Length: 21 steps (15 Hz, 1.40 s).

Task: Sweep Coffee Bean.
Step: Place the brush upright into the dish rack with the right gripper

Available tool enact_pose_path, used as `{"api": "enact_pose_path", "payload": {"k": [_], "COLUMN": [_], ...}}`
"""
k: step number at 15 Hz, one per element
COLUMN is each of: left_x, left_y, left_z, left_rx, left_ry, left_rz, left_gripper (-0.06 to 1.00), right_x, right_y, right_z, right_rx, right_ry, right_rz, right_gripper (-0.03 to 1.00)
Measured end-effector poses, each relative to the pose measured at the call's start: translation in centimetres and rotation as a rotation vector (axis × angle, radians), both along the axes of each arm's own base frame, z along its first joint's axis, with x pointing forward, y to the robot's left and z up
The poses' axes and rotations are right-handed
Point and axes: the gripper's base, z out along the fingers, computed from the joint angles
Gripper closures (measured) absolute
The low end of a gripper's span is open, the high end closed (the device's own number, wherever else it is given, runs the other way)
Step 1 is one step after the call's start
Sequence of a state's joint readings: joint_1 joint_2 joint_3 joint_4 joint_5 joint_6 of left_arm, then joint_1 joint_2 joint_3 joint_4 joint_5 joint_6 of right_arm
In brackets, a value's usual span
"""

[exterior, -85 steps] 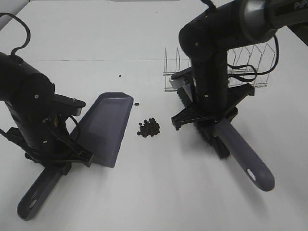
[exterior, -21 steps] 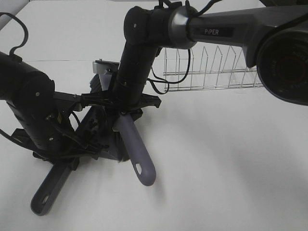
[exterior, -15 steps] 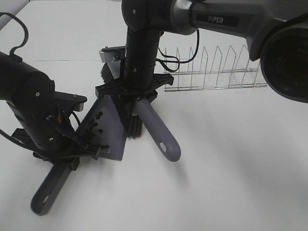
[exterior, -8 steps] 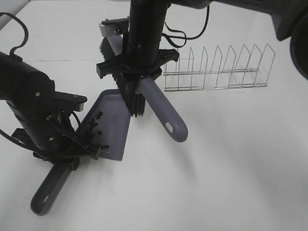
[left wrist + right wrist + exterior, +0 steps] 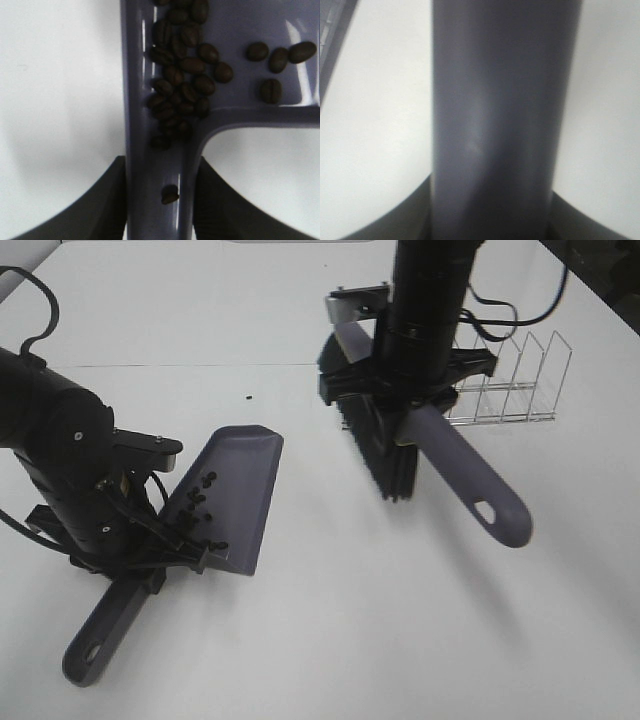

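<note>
white table [image 5: 330, 640] seen from a high camera. nearest the camera, the dustpan [image 5: 240, 490] handle runs out behind the left pincer [image 5: 138, 575], whose jaws are closed narrowly on that handle. the left wrist view shows dark fingers [image 5: 107, 210] pressed against both sides of the grey-purple stem. just ahead of the left pincer, the coffee bean [image 5: 197, 502] lot lies inside the pan: most are heaped in the corner where pan meets handle, a few lie loose beside the heap, and one sits on the handle itself, between the fingers. beyond the beans the pan widens away from this pincer, its open lip turned toward the right pincer [image 5: 408, 400]. well apart and farther off, the right pincer is clamped on the brush [image 5: 470, 485] handle, which fills the right wrist view between two fingers [image 5: 412, 225]. black bristles [image 5: 382, 450] hang below this pincer, and the handle's free end slants out toward the camera. behind the right pincer stands a wire rack [image 5: 510, 380]. one stray bean [image 5: 247, 397] lies on the table far ahead of the left pincer, outside the pan.
</note>
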<state>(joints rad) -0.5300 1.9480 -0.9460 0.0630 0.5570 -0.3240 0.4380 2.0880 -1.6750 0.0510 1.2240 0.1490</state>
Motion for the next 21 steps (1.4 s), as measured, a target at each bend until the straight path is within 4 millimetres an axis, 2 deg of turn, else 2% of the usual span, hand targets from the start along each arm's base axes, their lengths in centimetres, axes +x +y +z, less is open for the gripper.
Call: {"api": "enact_pose_path", "payload": {"k": [3, 5, 6, 7, 8, 10, 15, 21], "left_x": [0.0, 0.0, -0.1, -0.1, -0.1, -0.2, -0.2, -0.3], "left_y": [0.0, 0.0, -0.1, -0.2, -0.2, -0.2, -0.3, -0.2], "left_z": [0.0, 0.0, 0.0, 0.0, 0.0, 0.0, 0.0, -0.1], "left_rx": [0.000, -0.004, -0.008, -0.019, -0.022, -0.030, -0.031, -0.020], "left_ry": [-0.001, 0.005, 0.007, 0.015, 0.017, 0.021, 0.026, 0.038], "left_rz": [-0.011, -0.005, 0.001, 0.018, 0.023, 0.034, 0.038, 0.033], "left_gripper": [0.63, 0.63, 0.63, 0.63, 0.63, 0.63, 0.63, 0.63], "right_x": [-0.6, -0.8, -0.6, -0.1, 0.0, 0.2, 0.8, 4.5], "right_y": [-5.6, -8.1, -9.1, -11.1, -11.9, -12.8, -12.7, -12.8], "right_z": [-1.0, -2.0, -2.2, -2.1, -2.1, -2.4, -6.3, -7.0], "right_rx": [-0.035, -0.072, -0.088, -0.097, -0.097, -0.102, -0.113, -0.137], "right_ry": [0.074, 0.112, 0.110, 0.106, 0.107, 0.113, 0.207, 0.143], "right_rz": [-0.113, -0.149, -0.162, -0.192, -0.209, -0.209, -0.183, -0.193], "right_gripper": [0.69, 0.69, 0.69, 0.69, 0.69, 0.69, 0.69, 0.69]}}
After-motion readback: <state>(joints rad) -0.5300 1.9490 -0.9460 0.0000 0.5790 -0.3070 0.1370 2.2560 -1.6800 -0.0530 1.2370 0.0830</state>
